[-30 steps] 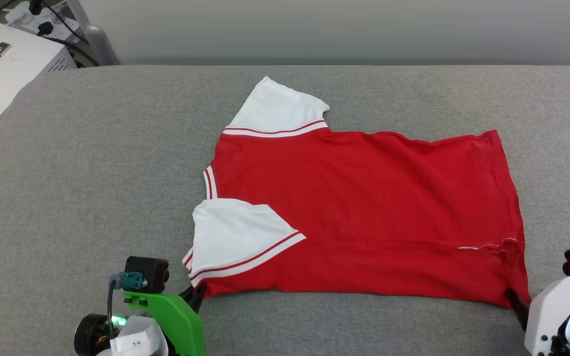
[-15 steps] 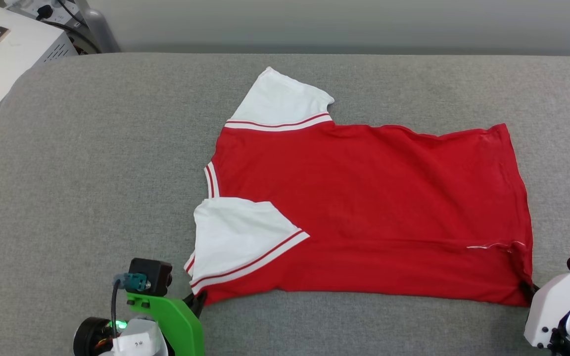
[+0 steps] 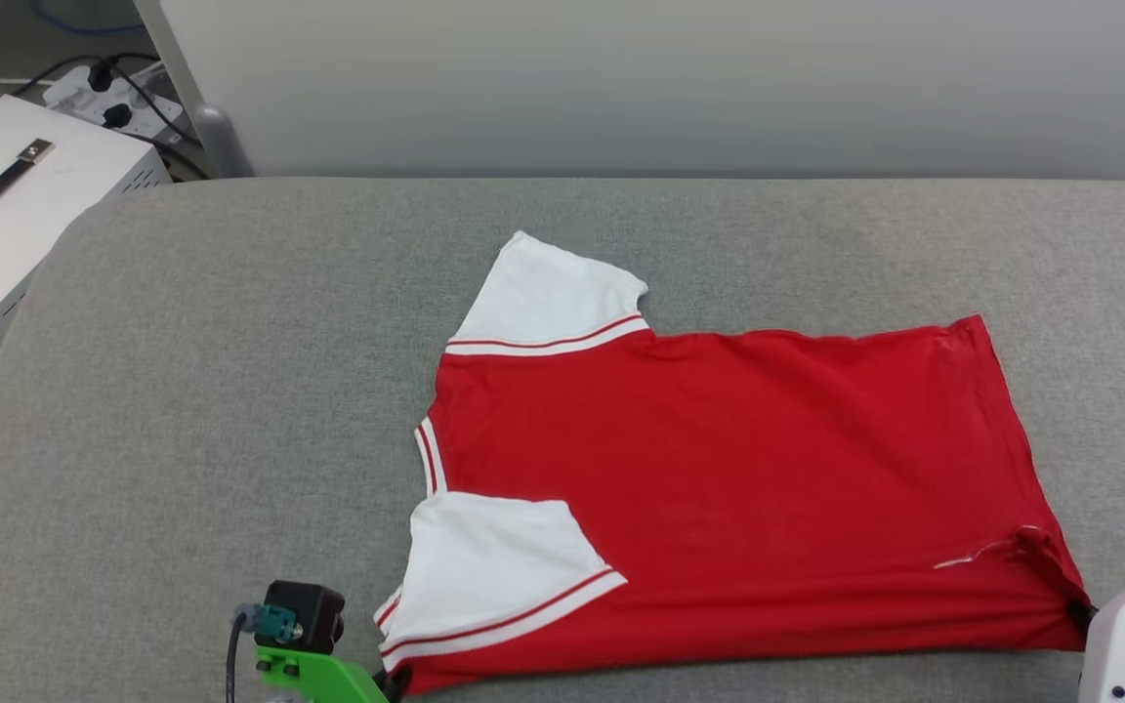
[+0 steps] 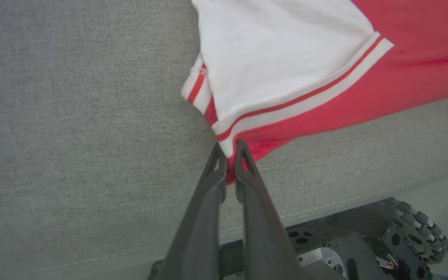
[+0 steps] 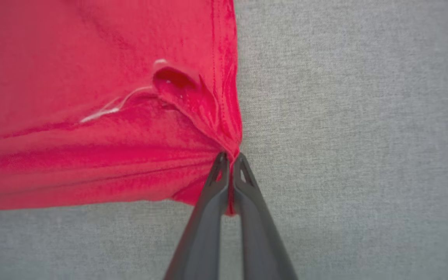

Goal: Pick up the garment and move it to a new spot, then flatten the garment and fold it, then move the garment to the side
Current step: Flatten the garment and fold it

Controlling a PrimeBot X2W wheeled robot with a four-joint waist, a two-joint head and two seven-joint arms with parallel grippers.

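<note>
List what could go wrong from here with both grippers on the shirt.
The left gripper and right gripper each pinch only a small tip of the red jersey T-shirt with white sleeves; a pull may slip it free.
The near white sleeve lies folded onto the red body; folding may trap it.
The puckered hem corner could crease.

The grey bench (image 3: pixel 182 391) offers open cloth to the left of the shirt (image 3: pixel 719 469) and behind it up to the wall (image 3: pixel 621 88), while a white box (image 3: pixel 25 225) stands beyond its far left corner.
</note>
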